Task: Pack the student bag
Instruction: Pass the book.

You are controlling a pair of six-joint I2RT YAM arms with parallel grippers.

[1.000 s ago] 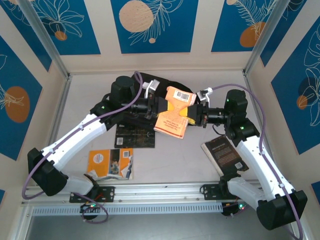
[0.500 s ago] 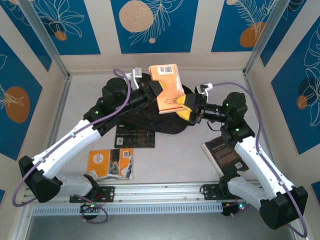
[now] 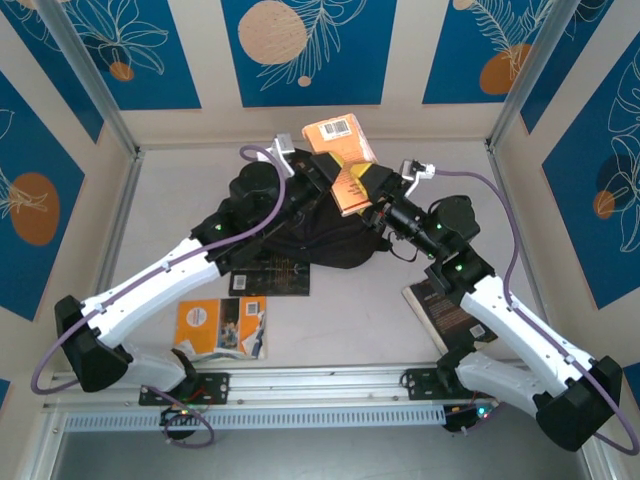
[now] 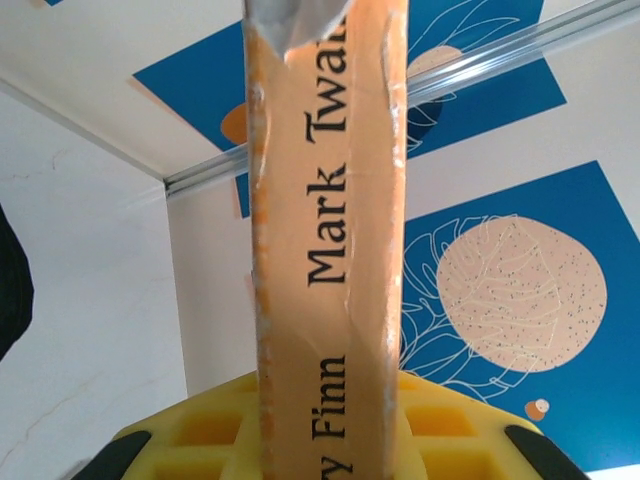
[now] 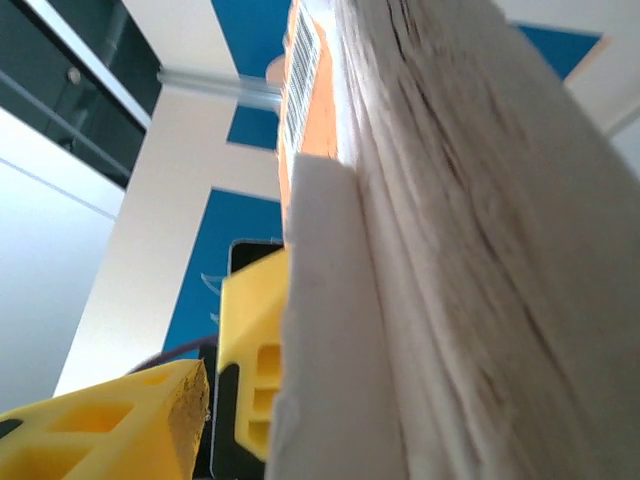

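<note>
Top external: orange book (image 3: 335,140) over student bag (image 3: 330,248)

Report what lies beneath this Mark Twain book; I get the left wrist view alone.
Observer: The student bag lies on the table; the held book appears raised over its far end.
Operator: Say where the right gripper is.
Observer: The right gripper is at the book's right side, opposite the left gripper; whether it grips, I cannot tell.
Operator: List the other things on the table.
Observer: Three more books: an orange book near the left base, a dark book with gold print by the bag's near edge, a second dark book partly under the right arm.
</note>
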